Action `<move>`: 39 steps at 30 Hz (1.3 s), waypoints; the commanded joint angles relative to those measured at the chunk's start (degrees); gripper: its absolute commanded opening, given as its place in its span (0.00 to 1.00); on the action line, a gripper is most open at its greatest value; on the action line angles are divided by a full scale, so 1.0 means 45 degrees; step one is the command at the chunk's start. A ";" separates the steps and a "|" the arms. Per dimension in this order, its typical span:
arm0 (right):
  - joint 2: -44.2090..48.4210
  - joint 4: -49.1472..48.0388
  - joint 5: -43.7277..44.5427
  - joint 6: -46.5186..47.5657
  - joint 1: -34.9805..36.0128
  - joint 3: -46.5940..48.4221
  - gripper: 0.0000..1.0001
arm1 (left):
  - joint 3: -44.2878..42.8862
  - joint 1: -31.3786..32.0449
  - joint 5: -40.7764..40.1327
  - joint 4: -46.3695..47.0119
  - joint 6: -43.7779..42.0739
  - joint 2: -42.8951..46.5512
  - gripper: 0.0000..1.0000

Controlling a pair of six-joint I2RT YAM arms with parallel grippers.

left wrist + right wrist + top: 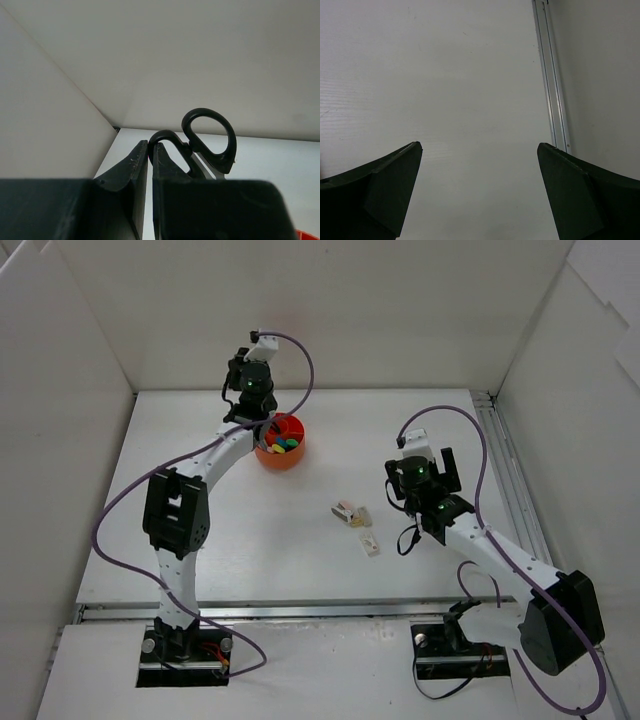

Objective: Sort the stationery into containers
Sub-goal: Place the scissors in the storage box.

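Hovering over the orange desk organiser near the worktop's far edge, left tool was clamped on black-handled scissors, handles up. Likely stiff, light, slick-bladed; grip best near the pivot. Right tool stood apart, empty, toward the right edge.

White table, flat and matte, boxed by white walls at left, back and right. Metal rail along the right edge, another along the near edge. Toward the back, left of centre: orange organiser, upright. Near the middle, well apart from it: pair of erasers, side by side. Just beside them, nearer and to the right: third eraser.
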State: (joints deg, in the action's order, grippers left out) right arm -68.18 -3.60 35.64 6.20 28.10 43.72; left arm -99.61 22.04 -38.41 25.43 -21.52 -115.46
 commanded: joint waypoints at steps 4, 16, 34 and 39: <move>-0.0024 -0.0412 0.0616 0.0088 -0.0111 0.0732 0.98 | -0.0793 -0.0094 -0.0096 0.1556 -0.0589 -0.0514 0.00; -0.0219 -0.0431 0.0596 0.0146 -0.0111 0.0850 0.98 | 0.0651 0.0159 -0.0643 0.2476 -0.0552 -0.0573 0.00; 0.0015 -0.0451 0.0264 0.0010 -0.0130 0.0655 0.98 | 0.1823 0.0297 -0.0644 0.0230 0.1988 0.0792 0.46; 0.0366 -0.0470 -0.0319 -0.0030 -0.0111 0.0538 0.98 | 0.2251 0.0297 -0.0293 -0.0494 0.2865 0.1632 0.61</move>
State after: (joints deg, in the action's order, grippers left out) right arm -68.97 -3.20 35.09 6.63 28.05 44.58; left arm -89.54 23.20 -40.66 23.07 -12.82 -115.39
